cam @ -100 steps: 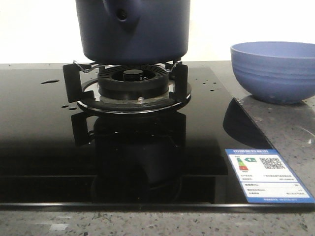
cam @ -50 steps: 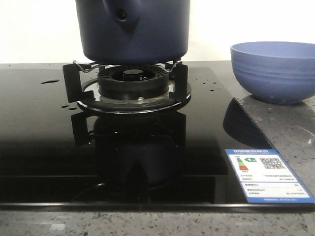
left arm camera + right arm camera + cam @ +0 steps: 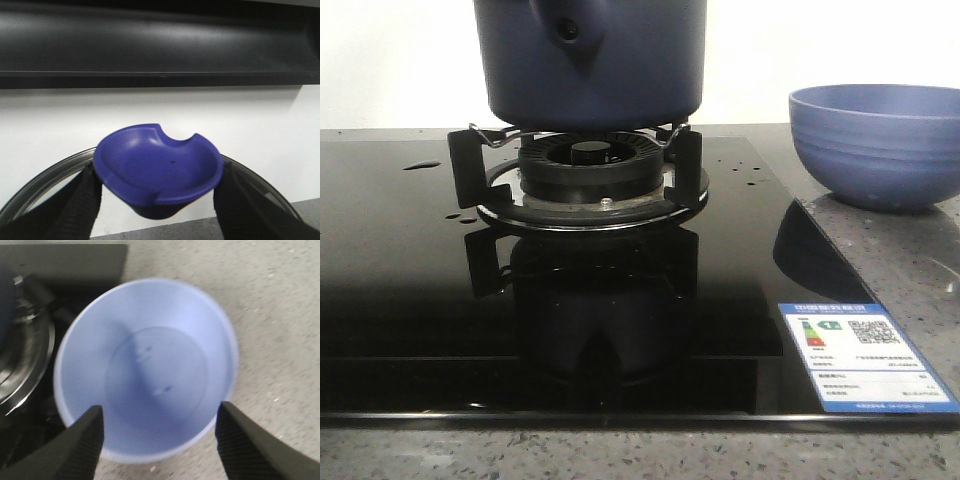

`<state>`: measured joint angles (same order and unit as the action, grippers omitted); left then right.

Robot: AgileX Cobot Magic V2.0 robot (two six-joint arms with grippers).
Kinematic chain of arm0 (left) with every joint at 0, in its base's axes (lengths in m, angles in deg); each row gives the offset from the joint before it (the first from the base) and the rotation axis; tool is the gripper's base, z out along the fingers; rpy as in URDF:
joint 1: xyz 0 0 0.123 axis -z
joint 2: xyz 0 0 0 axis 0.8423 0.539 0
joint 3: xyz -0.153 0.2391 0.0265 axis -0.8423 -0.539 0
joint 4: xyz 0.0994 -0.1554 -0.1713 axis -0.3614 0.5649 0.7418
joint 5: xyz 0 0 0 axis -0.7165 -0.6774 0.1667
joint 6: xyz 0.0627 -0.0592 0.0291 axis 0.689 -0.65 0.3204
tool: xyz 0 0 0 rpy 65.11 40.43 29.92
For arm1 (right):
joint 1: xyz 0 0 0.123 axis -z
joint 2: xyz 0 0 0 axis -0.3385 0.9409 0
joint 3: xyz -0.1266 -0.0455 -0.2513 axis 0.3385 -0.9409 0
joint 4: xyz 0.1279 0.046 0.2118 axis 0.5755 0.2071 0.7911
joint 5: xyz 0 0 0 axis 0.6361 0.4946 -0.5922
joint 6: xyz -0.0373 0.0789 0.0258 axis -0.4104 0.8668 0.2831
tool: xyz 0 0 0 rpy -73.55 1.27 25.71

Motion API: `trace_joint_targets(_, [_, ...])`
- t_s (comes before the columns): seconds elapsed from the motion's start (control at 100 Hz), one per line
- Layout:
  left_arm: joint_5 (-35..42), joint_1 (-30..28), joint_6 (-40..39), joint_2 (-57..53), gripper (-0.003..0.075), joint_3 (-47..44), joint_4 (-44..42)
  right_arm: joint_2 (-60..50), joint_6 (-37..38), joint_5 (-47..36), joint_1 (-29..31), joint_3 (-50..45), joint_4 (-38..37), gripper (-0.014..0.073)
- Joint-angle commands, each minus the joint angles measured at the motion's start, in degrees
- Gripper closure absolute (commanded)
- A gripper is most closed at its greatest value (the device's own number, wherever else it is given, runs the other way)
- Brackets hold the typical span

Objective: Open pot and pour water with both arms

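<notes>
Sitting on burner: pot [image 3: 590, 60].

Dark navy pot [image 3: 590, 62] sits on black burner grate [image 3: 470, 165], far centre; top cut off by frame edge. Handle stub with round hole [image 3: 567, 30] faces near side. Burner ring [image 3: 588, 165] below pot, chrome trim around it. Glossy black cooktop [image 3: 410, 300] mirrors pot and grate. Small water drops [image 3: 422, 166] on glass at far left, more specks at far right [image 3: 750, 178]. Light-blue ribbed bowl [image 3: 876, 145] stands on speckled counter [image 3: 910, 270], right of cooktop, apart from pot. Energy label sticker [image 3: 865, 356] on near right corner of glass.
</notes>
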<state>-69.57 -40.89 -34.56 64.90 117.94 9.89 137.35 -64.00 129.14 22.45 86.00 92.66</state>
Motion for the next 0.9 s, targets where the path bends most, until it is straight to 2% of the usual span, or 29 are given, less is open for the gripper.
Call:
trace_joint_targets(0.0, [5.03, -0.83, -0.24, -2.09, 0.0330, 2.27, 0.08, 3.18, 0.38, 1.01, 1.95, 5.57, -1.29, 0.0159])
trace_joint_targets(0.37, [5.03, -1.15, -0.24, -2.24, 0.0330, 2.27, 0.08, 15.90, 0.38, 3.55, 4.11, 8.81, -2.66, 0.0179])
trace_joint_targets(0.47, [5.13, -1.15, -0.24, -2.24, 0.0330, 2.27, 0.08, 17.84, 0.38, 3.33, 4.11, 8.81, -2.66, 0.0288])
trace_joint_targets(0.53, [5.13, -1.15, -0.24, -2.24, 0.0330, 2.27, 0.08, 18.38, 0.38, 2.88, 4.11, 8.81, -2.66, 0.0400])
trace_joint_targets(0.69, [5.13, -1.15, -0.24, -2.24, 0.0330, 2.27, -0.13, 19.17, 0.14, 2.37, 4.11, 8.81, -2.66, 0.0628])
trace_joint_targets(0.74, [5.23, -1.15, -0.24, -2.24, 0.0330, 2.27, -0.13, 19.16, 0.14, 2.37, 4.11, 8.81, -2.66, 0.0669])
trace_joint_targets(0.89, [5.34, -1.15, -0.24, -2.24, 0.0330, 2.27, -0.13, 19.16, 0.14, 3.49, 4.11, 10.62, -2.66, 0.0667])
